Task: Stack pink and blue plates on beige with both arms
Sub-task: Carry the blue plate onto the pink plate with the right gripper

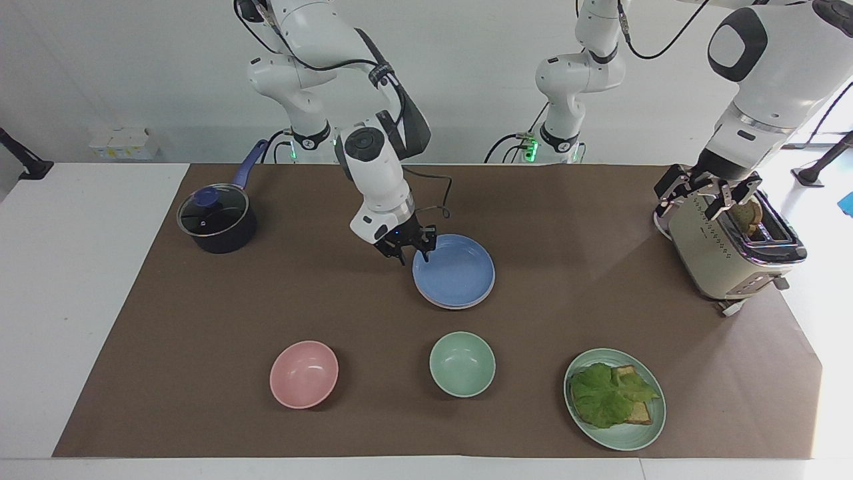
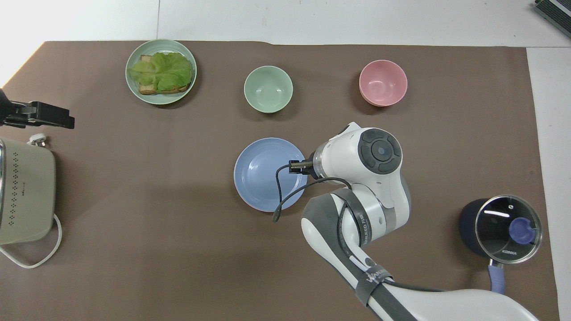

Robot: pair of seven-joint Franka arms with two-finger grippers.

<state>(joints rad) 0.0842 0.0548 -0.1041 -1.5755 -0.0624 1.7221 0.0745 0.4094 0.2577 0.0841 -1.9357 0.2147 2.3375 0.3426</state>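
The blue plate (image 1: 454,270) (image 2: 263,171) lies flat at the middle of the brown mat, on the pink plate (image 1: 456,307), of which only a thin rim shows beneath it. No beige plate shows in either view. My right gripper (image 1: 414,254) is open at the blue plate's rim on the right arm's side, one finger over the plate and one outside it. In the overhead view the right wrist (image 2: 379,151) covers only part of that gripper. My left gripper (image 1: 708,195) waits open over the toaster.
A toaster (image 1: 730,253) with bread in a slot stands at the left arm's end. A lidded dark pot (image 1: 216,220) is at the right arm's end. Farther from the robots sit a pink bowl (image 1: 304,373), a mint bowl (image 1: 462,363) and a mint plate (image 1: 614,399) with lettuce on toast.
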